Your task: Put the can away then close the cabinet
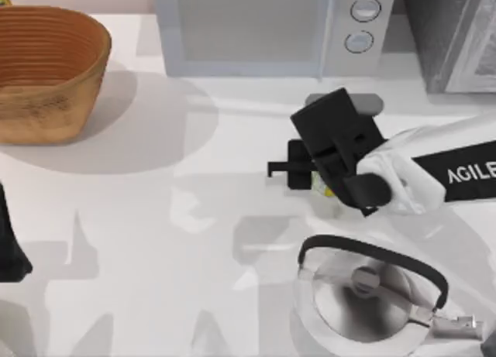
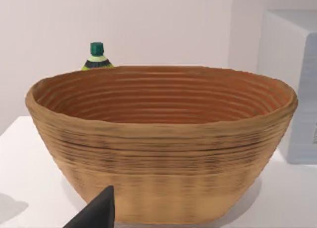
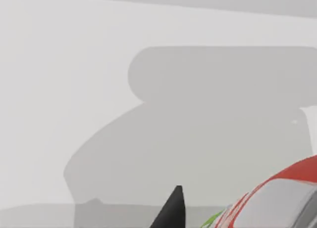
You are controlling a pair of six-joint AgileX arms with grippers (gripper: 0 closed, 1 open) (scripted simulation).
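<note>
Black right tool (image 1: 298, 171) over cylindrical can (image 1: 324, 189)

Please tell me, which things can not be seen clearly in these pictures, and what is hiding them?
- The can: in the top view the right gripper covers nearly all of it; the right wrist view cuts it at the edge. Whether the fingers grip it cannot be told.
- The kettle: cut off by the top view's lower edge.
- The bottle: the basket hides its body in the left wrist view.
- The left gripper: cut at the top view's left edge.
</note>
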